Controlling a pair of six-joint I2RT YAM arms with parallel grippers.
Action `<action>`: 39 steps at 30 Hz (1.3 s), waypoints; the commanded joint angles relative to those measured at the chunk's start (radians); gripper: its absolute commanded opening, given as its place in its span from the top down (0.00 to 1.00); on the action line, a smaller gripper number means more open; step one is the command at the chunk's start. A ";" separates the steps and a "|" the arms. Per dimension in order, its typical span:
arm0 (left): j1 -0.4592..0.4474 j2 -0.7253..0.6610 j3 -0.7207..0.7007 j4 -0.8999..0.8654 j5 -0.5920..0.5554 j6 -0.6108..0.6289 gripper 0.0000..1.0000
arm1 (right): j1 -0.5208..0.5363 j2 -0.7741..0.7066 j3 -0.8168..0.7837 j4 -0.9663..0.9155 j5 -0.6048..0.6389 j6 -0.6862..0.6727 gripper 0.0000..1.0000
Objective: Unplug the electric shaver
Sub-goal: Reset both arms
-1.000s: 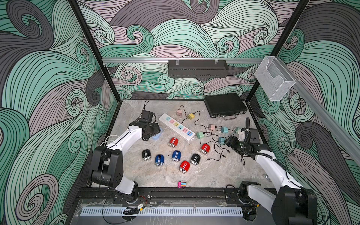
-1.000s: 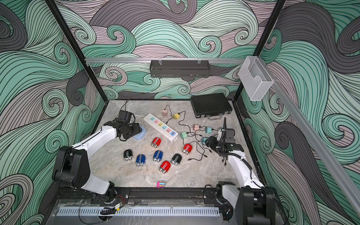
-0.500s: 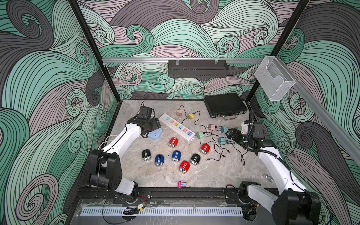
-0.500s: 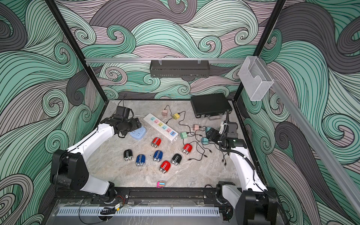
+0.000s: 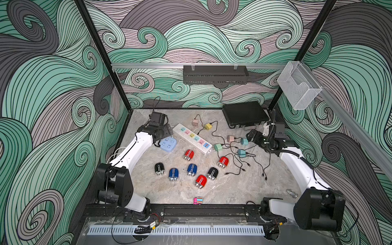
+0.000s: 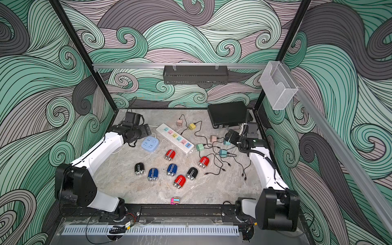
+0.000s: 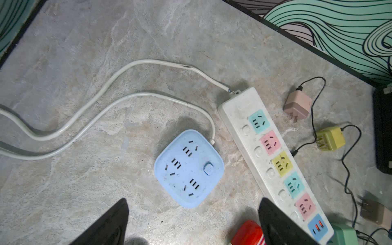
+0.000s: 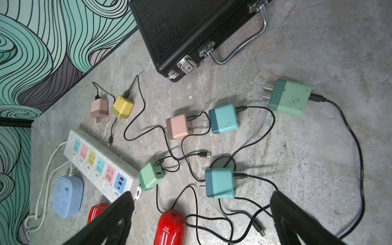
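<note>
Several small electric shavers, red, blue and black, lie mid-table in both top views. The red shaver (image 5: 223, 162) (image 8: 169, 229) lies among black cables, and one cable from the light-green charger (image 5: 217, 147) (image 8: 151, 176) runs up to its end. Whether it is plugged in I cannot tell. My right gripper (image 5: 252, 135) (image 8: 202, 194) hangs open and empty above the teal charger (image 8: 220, 183). My left gripper (image 5: 166, 131) (image 7: 194, 203) is open and empty over the blue square socket (image 7: 188, 168), beside the white power strip (image 5: 192, 139) (image 7: 273, 161).
A black case (image 5: 246, 114) lies at the back right. Pink (image 5: 195, 122) and yellow (image 5: 208, 126) chargers sit behind the strip. Loose cables sprawl right of the shavers. A small striped block (image 5: 198, 200) sits at the front edge.
Both grippers have opened wider and drawn back toward the far wall. The blue socket now lies uncovered in front of the left one.
</note>
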 commanded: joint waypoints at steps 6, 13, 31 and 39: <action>0.062 0.024 0.022 0.042 -0.107 0.036 0.03 | 0.003 0.086 0.076 0.045 0.109 0.002 0.00; 0.159 0.010 -0.025 0.129 -0.064 0.113 0.03 | 0.005 0.131 0.086 0.065 0.136 -0.037 0.01; 0.283 -0.195 -0.386 0.527 -0.102 0.311 0.01 | 0.099 0.091 -0.111 0.317 0.232 -0.137 0.00; 0.308 -0.152 -0.495 0.663 -0.092 0.355 0.01 | 0.105 0.052 -0.174 0.404 0.249 -0.176 0.00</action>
